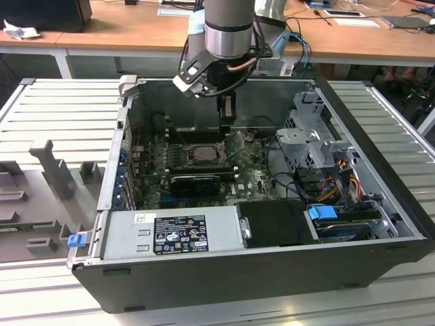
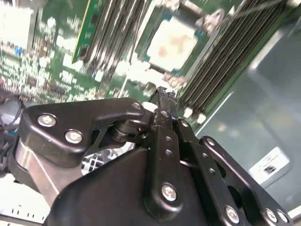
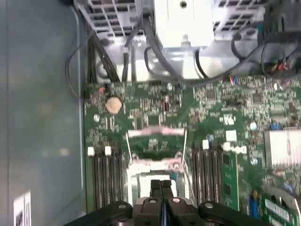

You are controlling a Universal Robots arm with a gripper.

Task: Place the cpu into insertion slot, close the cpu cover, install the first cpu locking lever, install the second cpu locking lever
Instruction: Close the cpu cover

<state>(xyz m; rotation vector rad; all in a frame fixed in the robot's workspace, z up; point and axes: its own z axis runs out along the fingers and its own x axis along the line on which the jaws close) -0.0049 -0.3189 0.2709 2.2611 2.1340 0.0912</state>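
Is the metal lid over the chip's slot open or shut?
Open. In the exterior view the cpu cover stands tilted up at the edge of the insertion slot, not lying flat over it.

Gripper [image 2: 162,98], fingers pressed together w/o gap, is over the green board [image 2: 56,61]. Cpu [image 2: 171,40] lies flat in insertion slot [image 2: 143,46], between 2 groups of long dark slots [image 2: 117,28].
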